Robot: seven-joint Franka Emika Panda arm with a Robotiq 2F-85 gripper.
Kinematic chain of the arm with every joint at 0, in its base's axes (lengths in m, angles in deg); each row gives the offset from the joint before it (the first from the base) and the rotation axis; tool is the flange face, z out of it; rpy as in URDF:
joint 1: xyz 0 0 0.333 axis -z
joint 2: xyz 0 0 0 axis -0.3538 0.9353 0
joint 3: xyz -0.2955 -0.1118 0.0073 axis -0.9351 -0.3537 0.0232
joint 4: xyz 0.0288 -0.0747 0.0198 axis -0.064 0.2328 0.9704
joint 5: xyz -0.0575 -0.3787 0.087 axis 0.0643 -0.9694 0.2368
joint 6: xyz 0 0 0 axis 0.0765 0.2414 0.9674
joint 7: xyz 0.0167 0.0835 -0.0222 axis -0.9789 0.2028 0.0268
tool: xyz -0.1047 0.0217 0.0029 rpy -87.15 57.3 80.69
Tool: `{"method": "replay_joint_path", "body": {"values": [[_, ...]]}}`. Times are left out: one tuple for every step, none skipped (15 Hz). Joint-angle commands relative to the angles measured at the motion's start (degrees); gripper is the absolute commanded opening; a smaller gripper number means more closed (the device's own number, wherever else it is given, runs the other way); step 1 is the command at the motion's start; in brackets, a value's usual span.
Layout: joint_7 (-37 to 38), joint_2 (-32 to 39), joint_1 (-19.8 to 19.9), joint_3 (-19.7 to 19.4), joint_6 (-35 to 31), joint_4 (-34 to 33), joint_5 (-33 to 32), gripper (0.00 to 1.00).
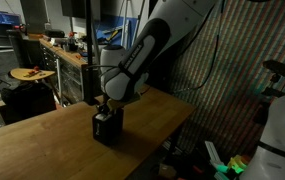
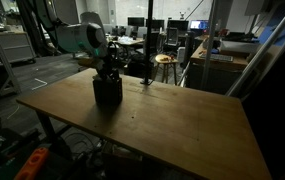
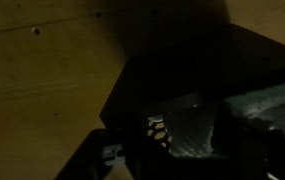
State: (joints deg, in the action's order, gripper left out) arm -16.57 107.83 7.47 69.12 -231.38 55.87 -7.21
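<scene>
A robot arm's gripper (image 1: 104,104) hangs right over a black box (image 1: 107,129) on a wooden table (image 1: 37,140), the box at the gripper's six o'clock. In an exterior view the box (image 2: 107,95) stands toward ten o'clock on the tabletop. Dim light hides how wide the jaws stand and whether they hold anything.

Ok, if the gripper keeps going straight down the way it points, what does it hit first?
Probably the black box right under the gripper, on the wooden table; the gap is unclear.
</scene>
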Motion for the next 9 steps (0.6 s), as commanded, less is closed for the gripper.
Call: {"method": "replay_joint_path", "body": {"values": [[0.8, -1.5, 0.3, -0.8, 1.0, 0.2, -0.2, 1.0], [1.0, -2.0, 0.2, -1.1, 1.1, 0.4, -0.5, 1.0], [1.3, -2.1, 0.2, -1.3, 1.1, 0.6, -0.7, 1.0], [1.4, -2.3, 0.1, -1.5, 1.1, 0.8, -0.8, 1.0], [1.6, -2.8, 0.1, -1.7, 1.0, 1.2, -1.0, 1.0], [1.9, -3.1, -0.1, -1.9, 1.0, 1.4, -1.3, 1.0], [2.1, -3.5, -0.1, -2.0, 1.0, 1.6, -1.3, 1.0], [1.8, -4.0, 0.1, -1.8, 1.1, 1.9, -0.9, 1.0], [1.9, -4.5, 0.1, -1.6, 1.2, 2.1, -0.8, 1.0]]}}
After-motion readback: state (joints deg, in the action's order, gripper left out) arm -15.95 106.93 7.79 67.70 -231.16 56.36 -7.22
